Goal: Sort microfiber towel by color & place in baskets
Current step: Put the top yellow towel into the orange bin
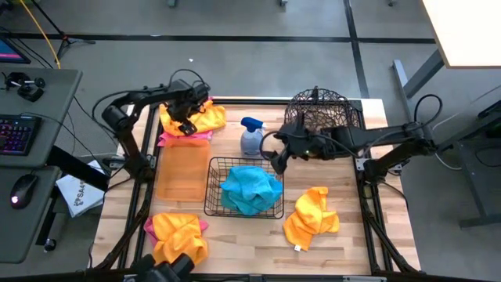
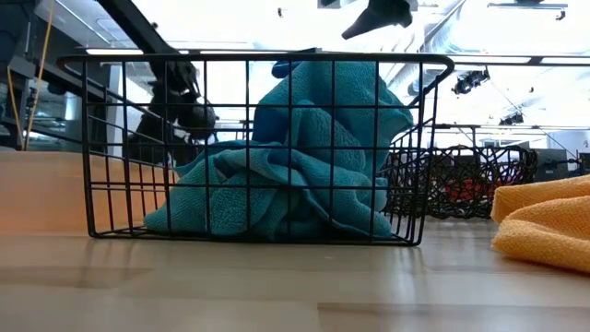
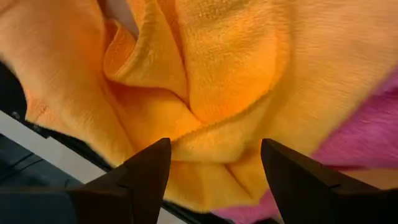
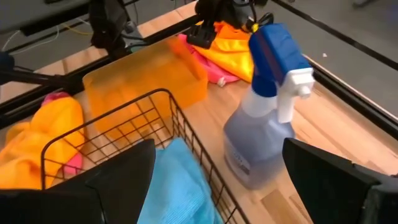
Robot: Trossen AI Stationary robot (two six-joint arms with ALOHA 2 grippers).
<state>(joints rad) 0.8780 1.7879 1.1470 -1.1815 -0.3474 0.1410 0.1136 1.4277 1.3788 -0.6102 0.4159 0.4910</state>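
Observation:
An orange towel (image 1: 205, 119) lies crumpled on a pink towel (image 1: 186, 139) at the table's far left. My left gripper (image 3: 214, 165) is open right above it, one finger on each side of a raised fold (image 3: 205, 134). My right gripper (image 4: 217, 186) is open and holds nothing. It hangs above the far right corner of the black wire basket (image 1: 211, 188), next to the spray bottle (image 4: 261, 124). A turquoise towel lies bunched in that basket. The flat orange tray (image 1: 182, 168) lies to its left. The round brown basket (image 1: 322, 113) stands at the far right. My left gripper comes at the orange towel from above, its open fingers (image 3: 149, 171) astride a fold. Whether they touch the cloth, I cannot tell.
Another orange towel (image 1: 311, 218) lies near the table's right near corner. An orange towel on a pink one (image 1: 180, 235) lies at the near left. The spray bottle (image 1: 250, 139) stands between the far towels and my right gripper (image 1: 278, 157). A desk with a keyboard stands left of the table.

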